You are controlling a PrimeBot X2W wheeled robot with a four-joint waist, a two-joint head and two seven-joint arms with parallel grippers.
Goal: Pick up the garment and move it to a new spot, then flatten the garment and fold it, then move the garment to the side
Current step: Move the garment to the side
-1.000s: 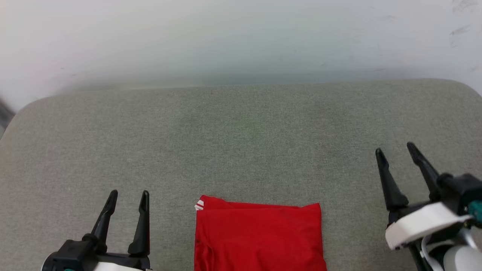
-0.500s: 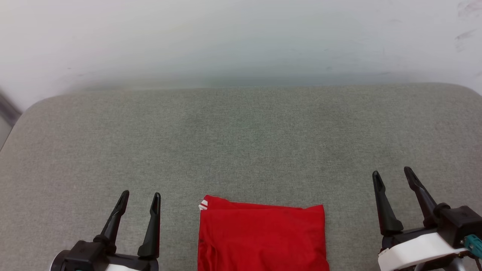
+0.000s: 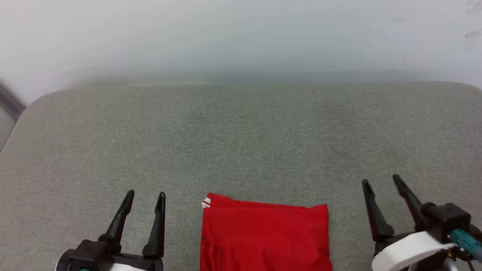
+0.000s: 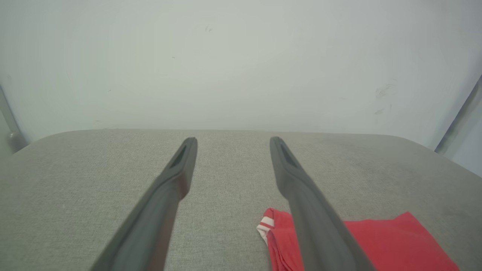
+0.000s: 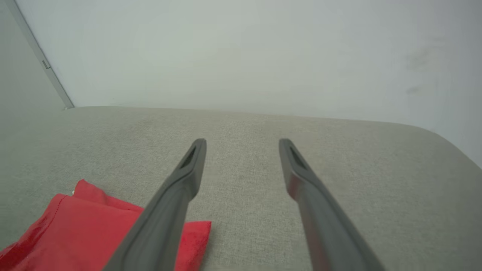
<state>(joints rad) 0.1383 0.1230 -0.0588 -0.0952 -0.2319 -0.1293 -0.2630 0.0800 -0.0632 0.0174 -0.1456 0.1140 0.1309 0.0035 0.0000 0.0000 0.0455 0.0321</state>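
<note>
Garment (image 3: 265,237): folded into a tidy red rectangle, lying flat at the near edge of the surface (image 3: 241,143), between the two grippers. Its near part runs off the bottom of the head view.
Trim (image 3: 206,203): a scrap of red-and-white stripe pokes out at the garment's far left corner.
Left gripper (image 3: 146,193): fingers spread wide with nothing between them. It sits just left of the garment, not touching it, tips pointing toward the far wall (image 3: 241,37).
Right gripper (image 3: 380,179): wide apart too, and empty. It stands to the garment's right, about as far from the cloth as the left one, fingers leaning a little leftward.
Surface: grey woven covering with rounded far corners, running up to the wall.
Wall: pale, with a few faint scuffs at the far right.
</note>
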